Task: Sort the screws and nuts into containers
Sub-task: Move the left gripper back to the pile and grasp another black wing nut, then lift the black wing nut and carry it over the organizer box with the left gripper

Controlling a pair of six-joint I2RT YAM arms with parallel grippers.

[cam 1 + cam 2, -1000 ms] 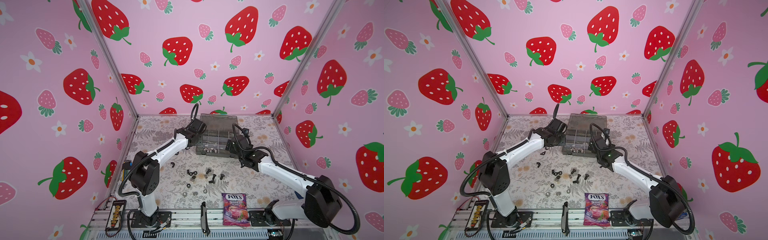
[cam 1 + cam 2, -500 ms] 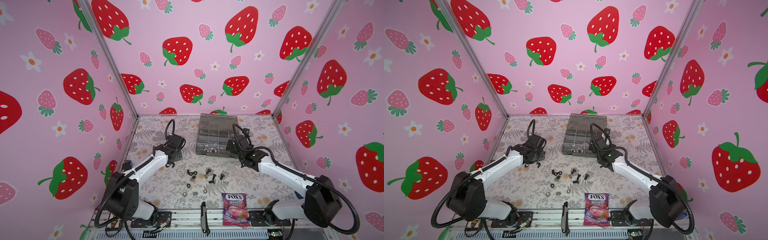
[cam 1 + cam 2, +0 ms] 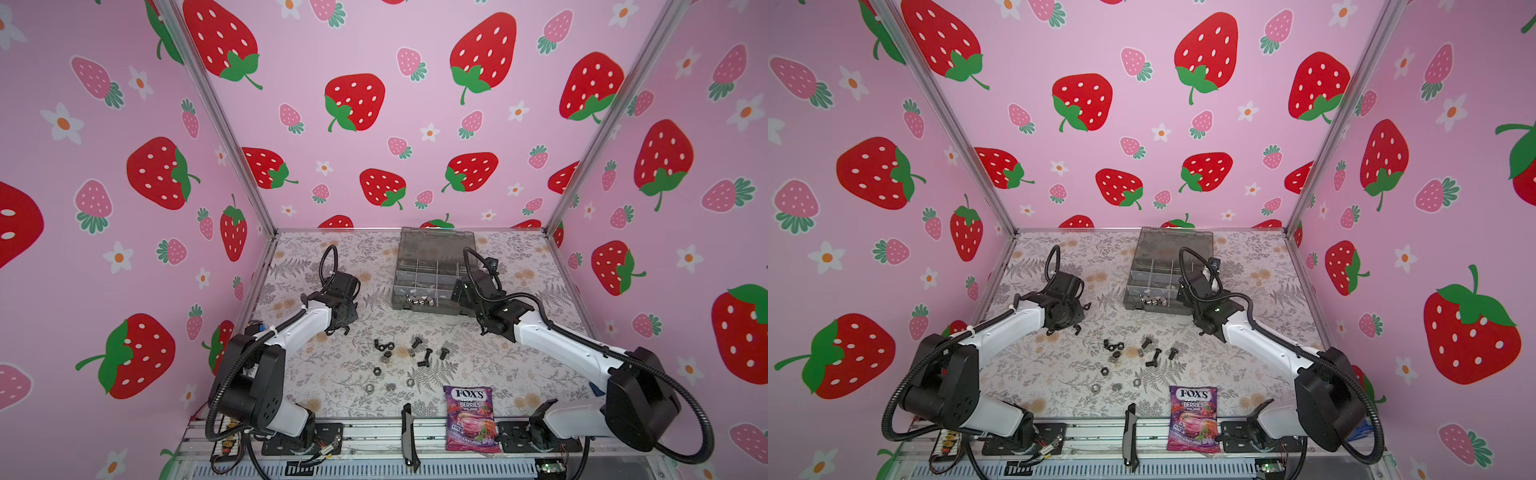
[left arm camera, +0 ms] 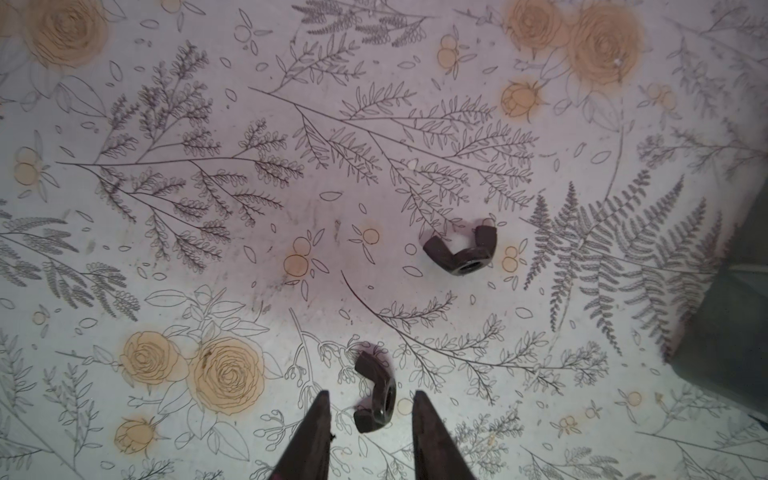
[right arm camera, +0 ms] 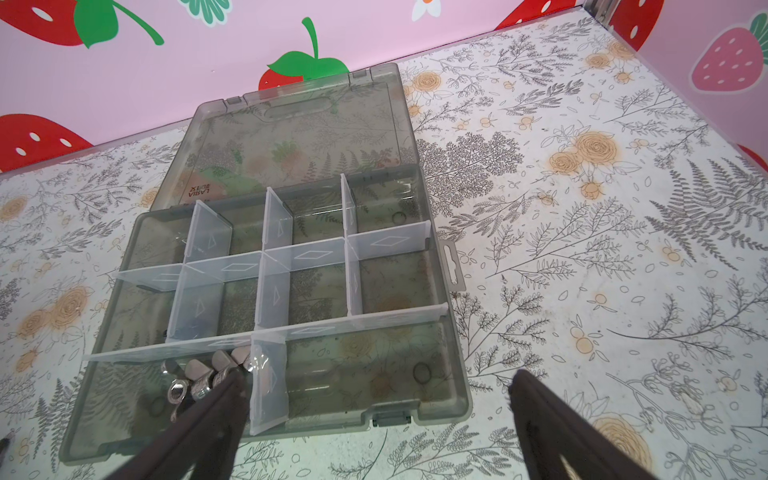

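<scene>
Since a second ago our left arm has swung away from the box (image 5: 332,424) and come down over the left part of the table (image 4: 208,249); our right arm has not moved.

Our left gripper (image 4: 370,395) stands partly open. Its fingers (image 4: 311,436) sit either side of a black wing nut (image 4: 376,395) lying on the table. A gap shows on both sides of the nut, so we have hold of nothing. Past the fingertips, toward the box, lies a second wing nut (image 4: 459,253), well apart from the one between the fingers. Further out on that same side we see a corner of the box.

Our right gripper (image 5: 378,382) is spread wide and empty, hanging over the near end of the box. One fingertip (image 5: 228,390), the one nearer our left arm, is above the front compartment (image 5: 124,399) that holds the silver nuts (image 5: 199,380). The other hangs outside the box's side wall, over bare table. Beyond the compartments from this gripper, the lid (image 5: 299,124) lies folded back flat.

Between our two arms, nearer our bases than either gripper, both top views show the loose black screws (image 3: 426,357) and nuts (image 3: 384,345) scattered on the table. Past them, at the front edge, lies a candy bag (image 3: 469,417).
</scene>
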